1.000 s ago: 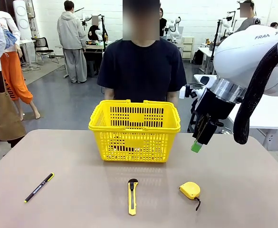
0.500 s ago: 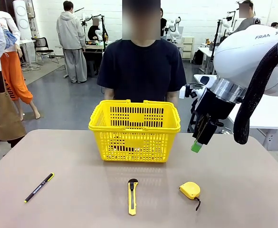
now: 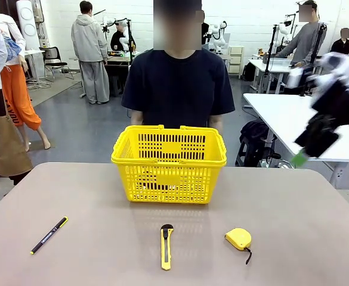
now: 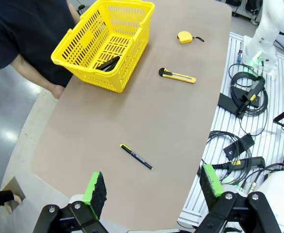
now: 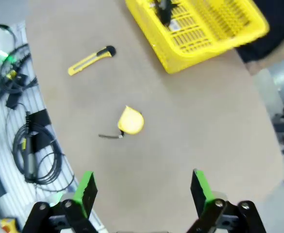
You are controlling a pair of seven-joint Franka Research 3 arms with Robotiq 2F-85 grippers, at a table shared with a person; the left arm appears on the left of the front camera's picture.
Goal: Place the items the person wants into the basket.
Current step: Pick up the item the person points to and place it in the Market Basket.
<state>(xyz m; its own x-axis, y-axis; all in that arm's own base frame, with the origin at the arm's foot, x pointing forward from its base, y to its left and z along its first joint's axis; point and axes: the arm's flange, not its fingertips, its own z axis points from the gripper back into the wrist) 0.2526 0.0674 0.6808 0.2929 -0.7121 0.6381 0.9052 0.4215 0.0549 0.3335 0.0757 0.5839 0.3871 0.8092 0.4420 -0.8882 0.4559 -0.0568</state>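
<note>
**Right arm swings clear of the basket; tape measure still waits on the table**

Since half a second ago the right arm (image 3: 341, 89) has left its spot just beside the right wall of the basket (image 3: 168, 179). It has swept up and out past the right edge of the table (image 3: 96, 202), where the right gripper (image 3: 305, 154) shows as a blur in the front view. Nothing lying on the table has shifted. From the right wrist, its jaws stand spread wide with nothing between the green pads. The left gripper (image 4: 154, 187) hangs high over its own end of the table, likewise wide open and empty.

The basket stands at the far side, directly in front of the person (image 3: 180, 89), whose arms hang down behind it and point at nothing. A dark object lies on the basket floor; from the left wrist it looks like the stapler (image 4: 108, 63). The tape measure (image 3: 238, 238) lies at the near right, well apart from the basket, its black strap trailing toward the robot. The utility knife (image 3: 166, 246) lies near it to the left, and the pen (image 3: 49, 235) is off at the near left.

This looks like the gap between picks: one item delivered and the arm pulling away. If the person wants the tape measure, the right arm is the natural one to fetch it. It would need to descend over the rounded case with jaws spanning the body, not the strap. It would also have to keep clear of the knife and lift high enough to pass the basket rim.
</note>
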